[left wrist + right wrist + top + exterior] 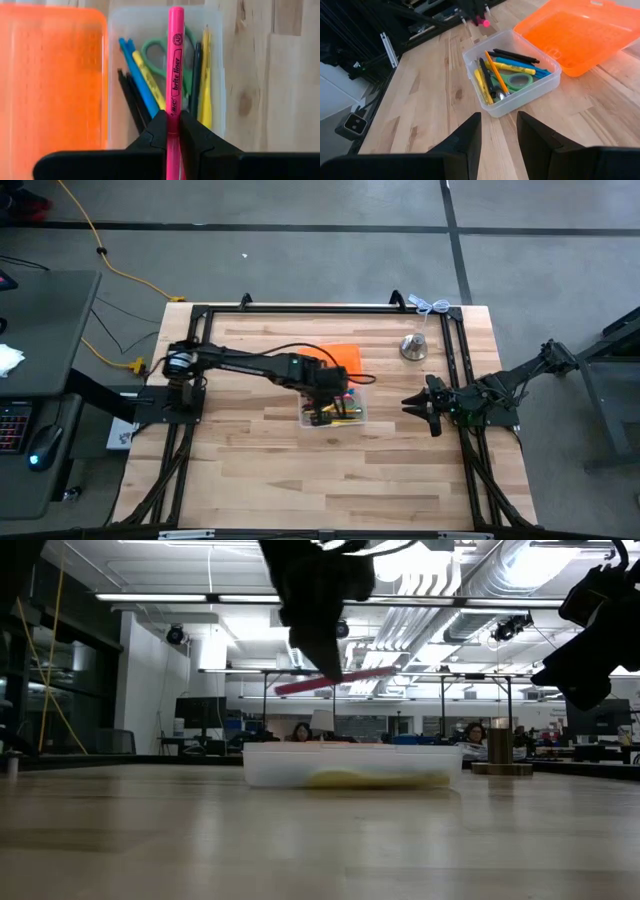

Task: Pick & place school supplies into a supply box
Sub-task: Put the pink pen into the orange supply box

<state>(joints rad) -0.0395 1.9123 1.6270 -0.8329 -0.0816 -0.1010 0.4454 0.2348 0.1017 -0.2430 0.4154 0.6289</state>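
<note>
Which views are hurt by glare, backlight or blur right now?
Low view: bright ceiling lights leave the left gripper and pink highlighter nearly silhouetted above the supply box. Left wrist view: highlighter print sharp, fingers soft. Right wrist view: the right gripper blurred, box contents clear.

The supply box (335, 412) sits at the frame's centre on the counter (250, 470); the bell-shaped object (413, 347) lies toward the upper right.

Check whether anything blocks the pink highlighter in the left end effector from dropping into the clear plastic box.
Nothing visible does. The left end effector holds the pink highlighter above the open clear plastic box. The orange lid lies flipped open beside it. Pens and green-handled scissors already lie flat inside.
</note>
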